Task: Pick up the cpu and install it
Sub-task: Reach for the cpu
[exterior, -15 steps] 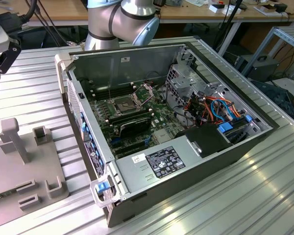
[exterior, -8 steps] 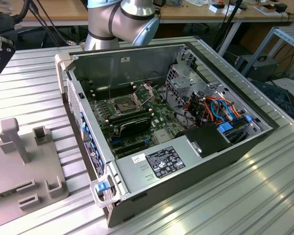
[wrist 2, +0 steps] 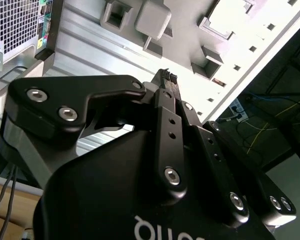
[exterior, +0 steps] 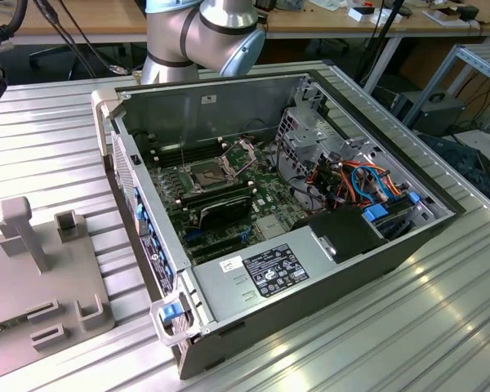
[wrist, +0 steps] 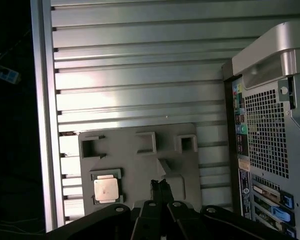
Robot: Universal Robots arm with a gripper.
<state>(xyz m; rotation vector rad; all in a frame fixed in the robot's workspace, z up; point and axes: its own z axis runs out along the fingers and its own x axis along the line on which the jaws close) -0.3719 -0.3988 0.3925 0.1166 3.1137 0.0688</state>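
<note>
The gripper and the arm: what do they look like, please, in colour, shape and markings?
The gripper is matte black: angular link plates fastened with silver socket screws, two slim black fingers, white lettering on its body. The arm in the exterior view is rounded silver-grey metal with a light blue cap.

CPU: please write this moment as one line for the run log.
cpu: seated on grey fixture plate, not picked | gripper: near plate, apart from cpu, jaws shut, empty | computer case: open
</note>
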